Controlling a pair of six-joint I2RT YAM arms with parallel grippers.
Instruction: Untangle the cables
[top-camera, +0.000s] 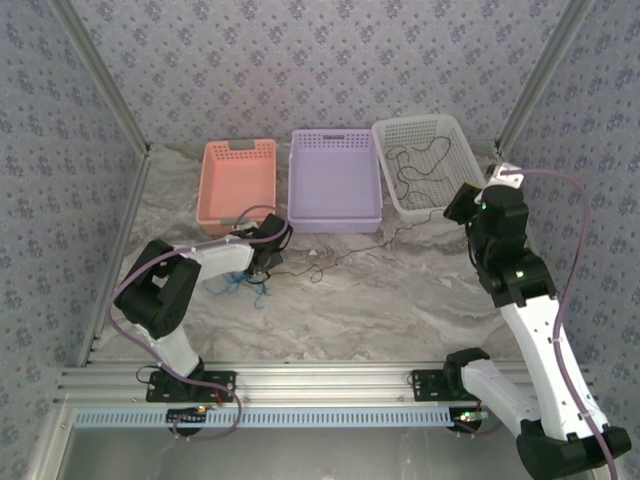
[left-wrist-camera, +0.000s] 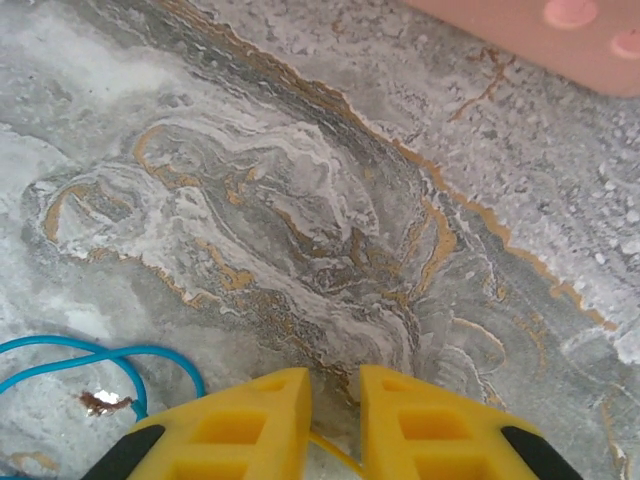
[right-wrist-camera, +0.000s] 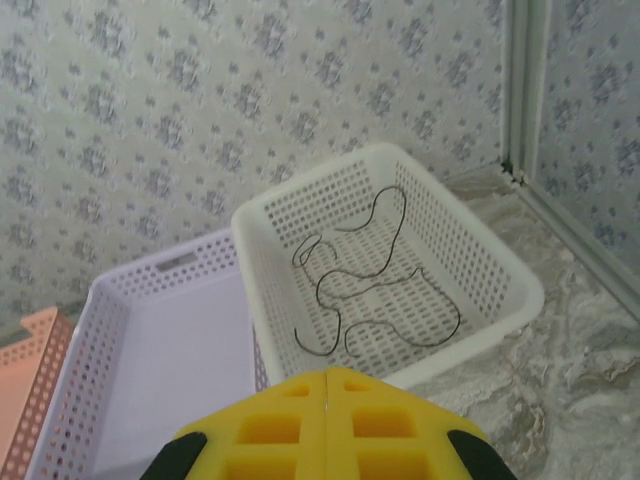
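A blue cable (top-camera: 242, 286) lies bunched on the marble table just in front of my left gripper (top-camera: 268, 262). A thin black cable (top-camera: 350, 255) trails right from there up to my right gripper. In the left wrist view the left gripper (left-wrist-camera: 334, 400) is low over the table with a narrow gap between its yellow fingers. A yellowish cable (left-wrist-camera: 335, 452) runs through that gap, thinner than the gap. The blue cable (left-wrist-camera: 100, 352) loops to its left. Another black cable (right-wrist-camera: 370, 270) lies coiled in the white basket (right-wrist-camera: 500, 262). My right gripper (right-wrist-camera: 326, 378) is shut and hovers in front of that basket, holding the end of the trailing black cable.
Three baskets stand in a row at the back: pink (top-camera: 238, 185), purple (top-camera: 335, 182), white (top-camera: 425, 165). A corner of the pink basket (left-wrist-camera: 540, 30) is close ahead of the left gripper. Patterned walls and metal frame posts (top-camera: 105, 90) close in the table.
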